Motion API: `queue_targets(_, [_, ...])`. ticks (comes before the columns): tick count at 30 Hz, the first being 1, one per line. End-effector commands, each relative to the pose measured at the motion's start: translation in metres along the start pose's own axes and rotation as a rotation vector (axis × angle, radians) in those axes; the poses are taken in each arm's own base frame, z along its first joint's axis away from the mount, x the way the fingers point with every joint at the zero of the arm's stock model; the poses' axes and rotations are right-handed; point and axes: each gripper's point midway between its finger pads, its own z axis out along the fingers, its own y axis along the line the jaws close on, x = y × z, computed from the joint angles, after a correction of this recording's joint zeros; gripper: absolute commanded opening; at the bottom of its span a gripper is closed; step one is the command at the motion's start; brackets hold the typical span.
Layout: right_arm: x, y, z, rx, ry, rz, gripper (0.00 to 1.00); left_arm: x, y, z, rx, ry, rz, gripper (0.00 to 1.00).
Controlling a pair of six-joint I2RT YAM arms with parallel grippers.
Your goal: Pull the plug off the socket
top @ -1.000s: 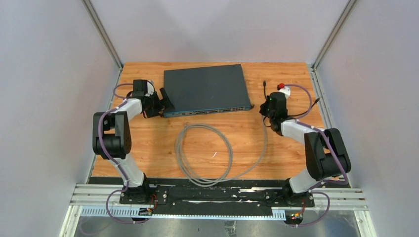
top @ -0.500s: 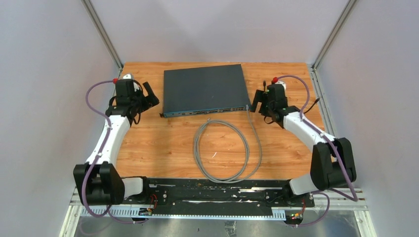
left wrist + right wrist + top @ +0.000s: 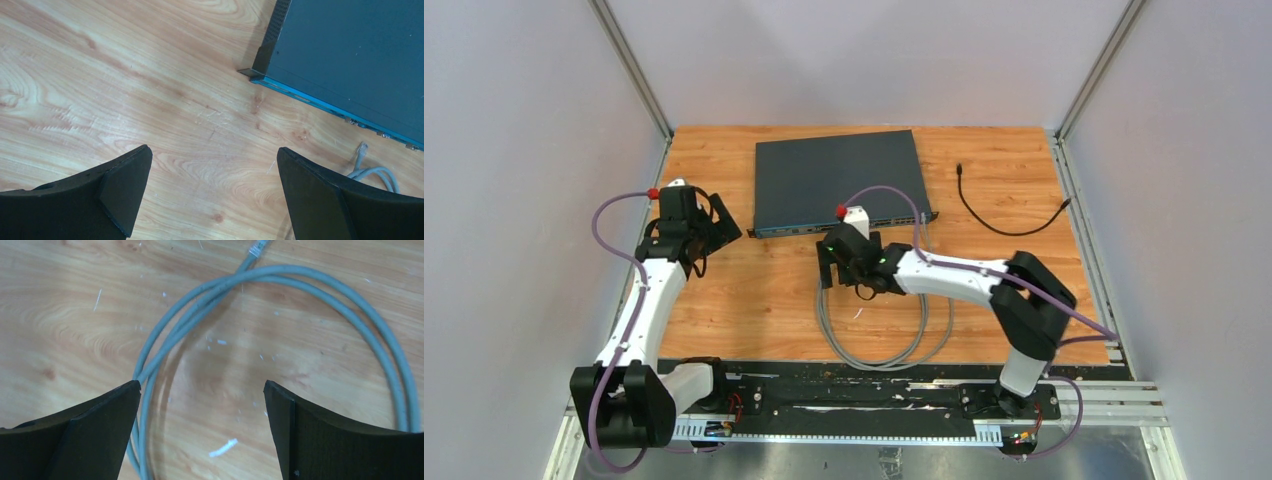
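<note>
- Your left claw [image 3: 212, 162] hangs over bare wood at the left front corner of the network box [image 3: 837, 178]. Its fingers [image 3: 120, 195] stand wide apart with nothing between them.
- Your right claw [image 3: 202, 390] reaches across to the middle of the table [image 3: 744, 300], just in front of the box. It is spread wide too and grips nothing.
- Straight under that right claw lies the grey cable [image 3: 300, 272], looped in a double coil flat on the wood. Its strands run between the two fingers [image 3: 95, 435] without touching either, as far as the wrist view shows.
- Now the plug [image 3: 256, 249]: one clear end of the grey cable lies loose on the table. It sits near the front face of the box but apart from it, past the top of the coil.
- From above, another strand climbs from the right side of the coil towards the sockets [image 3: 894, 220] at the right end of the box front. Your right arm crosses over it, so you cannot tell whether that end sits in a socket.
- Off to the right a thin black cord [image 3: 1004, 222] curves across the wood, well apart from both claws.
</note>
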Motion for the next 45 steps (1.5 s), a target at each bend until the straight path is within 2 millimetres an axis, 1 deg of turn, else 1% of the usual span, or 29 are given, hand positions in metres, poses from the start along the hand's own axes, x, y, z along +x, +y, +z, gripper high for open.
queue_targets(1, [0.002,0.008,0.029,0.099,-0.008,0.074,1.00,0.007,0.006,-0.002,-0.024,0.000,-0.016,1.00])
queue_targets(4, [0.013,0.014,0.047,0.112,0.019,0.080,1.00,0.009,0.007,0.000,-0.027,0.001,-0.016,1.00])
queue_targets(7, [0.015,0.021,0.061,0.120,0.026,0.087,1.00,0.012,0.009,0.003,-0.030,0.008,-0.020,1.00])
queue_targets(9, [0.017,0.027,0.066,0.107,0.039,0.094,1.00,0.015,0.009,0.004,-0.030,0.012,-0.020,1.00])
queue_targets(13, [0.019,0.033,0.071,0.106,0.026,0.094,0.98,0.019,0.012,0.006,-0.037,0.020,-0.017,1.00])
queue_targets(16, [0.022,0.039,0.079,0.104,0.037,0.081,0.93,0.019,0.013,0.005,-0.039,0.016,-0.019,1.00])
queue_targets(17, [0.026,0.037,0.082,0.114,0.044,0.074,0.89,0.018,0.013,0.005,-0.042,0.014,-0.019,1.00])
queue_targets(18, [0.029,0.036,0.084,0.128,0.053,0.065,0.84,0.018,0.014,0.005,-0.047,0.012,-0.020,1.00])
queue_targets(21, [0.037,0.022,0.090,0.193,0.053,0.040,0.55,0.017,0.017,0.004,-0.063,0.007,-0.016,1.00])
queue_targets(24, [0.039,0.003,0.082,0.255,0.035,0.035,0.18,0.017,0.019,0.003,-0.072,0.000,-0.019,1.00])
queue_targets(25, [0.037,0.000,0.074,0.259,0.024,0.037,0.05,0.016,0.020,0.003,-0.075,-0.002,-0.017,1.00])
queue_targets(26, [0.034,-0.004,0.066,0.259,0.009,0.039,0.00,0.016,0.020,0.003,-0.079,-0.005,-0.018,1.00])
queue_targets(28, [0.020,-0.007,0.044,0.231,-0.040,0.032,0.00,0.014,0.021,0.003,-0.084,-0.011,-0.019,1.00])
queue_targets(32, [-0.019,-0.008,-0.016,0.129,-0.166,0.040,0.00,0.011,0.018,0.003,-0.070,-0.021,-0.026,1.00])
queue_targets(34, [-0.037,-0.013,-0.047,0.082,-0.244,0.045,0.00,0.009,0.016,0.003,-0.066,-0.024,-0.029,1.00])
queue_targets(35, [-0.049,-0.015,-0.064,0.055,-0.295,0.041,0.00,0.008,0.014,0.003,-0.061,-0.027,-0.031,1.00])
queue_targets(38, [-0.086,-0.038,-0.115,0.069,-0.461,0.017,0.00,0.002,0.007,0.004,-0.032,-0.036,-0.039,1.00])
queue_targets(40, [-0.114,-0.052,-0.145,0.063,-0.564,-0.018,0.00,0.000,0.001,0.005,-0.006,-0.037,-0.044,1.00])
queue_targets(41, [-0.131,-0.056,-0.160,0.043,-0.617,-0.039,0.00,-0.003,-0.003,0.006,0.009,-0.040,-0.046,1.00])
queue_targets(42, [-0.145,-0.063,-0.172,0.034,-0.654,-0.057,0.00,-0.004,-0.006,0.007,0.022,-0.039,-0.048,1.00])
queue_targets(43, [-0.159,-0.066,-0.183,0.006,-0.688,-0.117,0.00,-0.005,-0.008,0.008,0.032,-0.039,-0.050,1.00])
queue_targets(45, [-0.188,-0.084,-0.205,0.039,-0.758,-0.193,0.00,-0.008,-0.014,0.011,0.055,-0.036,-0.049,1.00])
